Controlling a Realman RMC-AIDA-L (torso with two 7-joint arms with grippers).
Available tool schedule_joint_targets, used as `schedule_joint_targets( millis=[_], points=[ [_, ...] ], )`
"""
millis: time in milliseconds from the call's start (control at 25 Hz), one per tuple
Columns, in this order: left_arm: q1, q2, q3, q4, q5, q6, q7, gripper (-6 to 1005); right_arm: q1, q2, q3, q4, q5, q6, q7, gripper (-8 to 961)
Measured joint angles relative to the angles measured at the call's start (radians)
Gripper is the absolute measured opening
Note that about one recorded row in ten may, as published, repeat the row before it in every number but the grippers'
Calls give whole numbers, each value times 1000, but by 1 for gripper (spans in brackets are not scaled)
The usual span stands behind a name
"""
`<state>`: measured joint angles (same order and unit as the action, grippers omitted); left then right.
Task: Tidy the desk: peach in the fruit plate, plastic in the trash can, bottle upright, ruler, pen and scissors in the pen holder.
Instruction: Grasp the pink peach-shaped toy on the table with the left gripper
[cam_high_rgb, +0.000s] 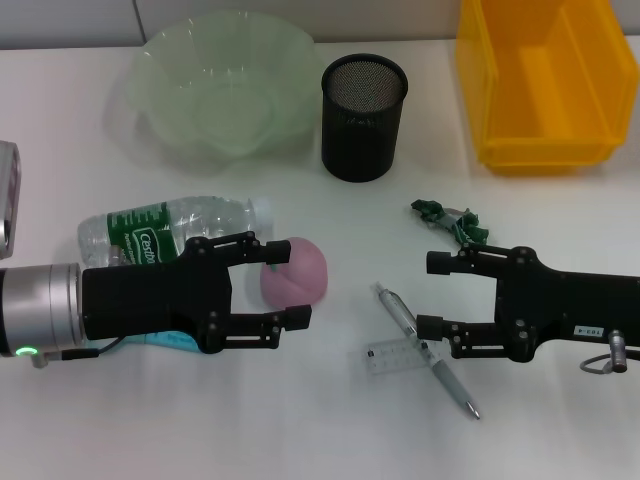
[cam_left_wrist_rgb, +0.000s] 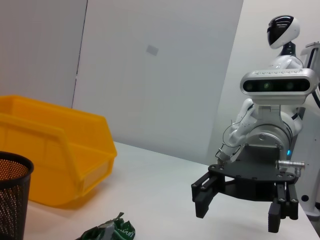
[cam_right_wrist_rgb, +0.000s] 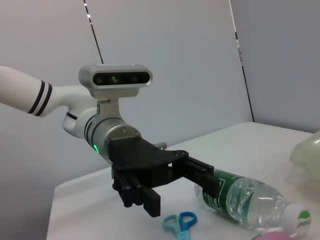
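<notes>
One soft pink peach (cam_high_rgb: 296, 271) sits on the smooth white desk (cam_high_rgb: 300, 420), framed by the matte black left gripper (cam_high_rgb: 281, 284), fingers spread wide around it without touching. One clear ribbed plastic bottle with a green label (cam_high_rgb: 165, 232) lies on its side just behind that gripper. One translucent pale-green scalloped fruit plate (cam_high_rgb: 220, 85), one black wire-mesh cylinder pen holder (cam_high_rgb: 364, 117), one glossy yellow plastic bin (cam_high_rgb: 545, 80) line the back. The right gripper (cam_high_rgb: 436, 294) hangs splayed near one silver pen (cam_high_rgb: 425, 350), one clear flat ruler (cam_high_rgb: 390, 355) and one crumpled green plastic wrapper (cam_high_rgb: 450, 220). One pair of blue-handled scissors (cam_right_wrist_rgb: 179, 223) peeks by the bottle.
</notes>
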<state>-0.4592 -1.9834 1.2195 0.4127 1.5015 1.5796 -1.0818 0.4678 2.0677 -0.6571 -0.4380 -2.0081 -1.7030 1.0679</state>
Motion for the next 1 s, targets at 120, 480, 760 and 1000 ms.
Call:
schedule_joint_targets(
  millis=[120, 480, 760, 1000],
  points=[
    [-1, 0, 0, 0, 0, 0, 0, 814, 0, 0, 1, 0, 0, 0, 0, 806],
    [-1, 0, 0, 4, 0, 0, -4, 814, 1, -2, -1, 1, 0, 4, 3, 801],
    [-1, 0, 0, 13, 2, -4, -7, 814, 1, -1, 0, 1, 0, 5, 4, 798],
    [-1, 0, 0, 18, 2, -5, -7, 813, 0, -2, 1, 1, 0, 5, 7, 794]
  ],
)
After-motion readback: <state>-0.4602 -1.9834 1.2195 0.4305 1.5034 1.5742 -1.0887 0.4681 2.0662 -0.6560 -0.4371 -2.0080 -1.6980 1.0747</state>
